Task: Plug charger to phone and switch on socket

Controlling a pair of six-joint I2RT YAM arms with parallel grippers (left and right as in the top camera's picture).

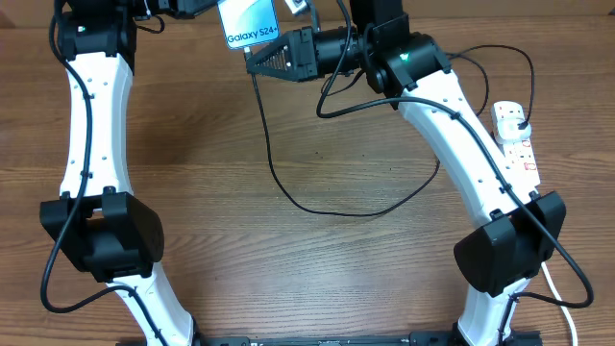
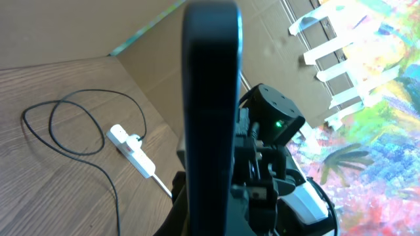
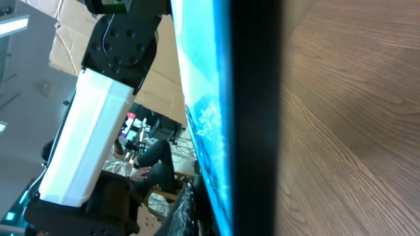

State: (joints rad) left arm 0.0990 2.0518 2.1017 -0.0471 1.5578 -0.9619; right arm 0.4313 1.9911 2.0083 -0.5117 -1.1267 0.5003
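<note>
Overhead: your phone (image 1: 252, 21) is up off the worktop (image 1: 288, 279) at the top edge of frame, blue screen facing the camera, "Galaxy S24" text at its lower end. Left fingers (image 1: 207, 8) come in from the phone's left side, mostly cropped by the frame edge; they look closed on the phone. Right fingers (image 1: 261, 58) point left, tips just below the phone's lower edge; you can't tell how far open they are or whether they pinch the connector. Charger (image 1: 267, 144) drops from that spot, sweeps over the worktop in a wide curve and runs to the socket (image 1: 519, 144) at the right edge, white plug seated in it. Switch state unreadable. Left wrist: phone (image 2: 210, 98) fills the centre, edge-on, upright, dark; the fingers are hidden around its base. Right arm (image 2: 275, 121) sits just behind the phone, green LED lit. Socket (image 2: 131, 152) lies on the worktop (image 2: 46, 190) to the left, charger (image 2: 113, 190) looped beside it. Right wrist: phone (image 3: 216, 98) is close against the lens, blue screen and black edge running top to bottom; it blocks the fingers, so grip can't be judged here. Left arm (image 3: 85, 144) white link on the left, worktop (image 3: 354, 118) on the right.
</note>
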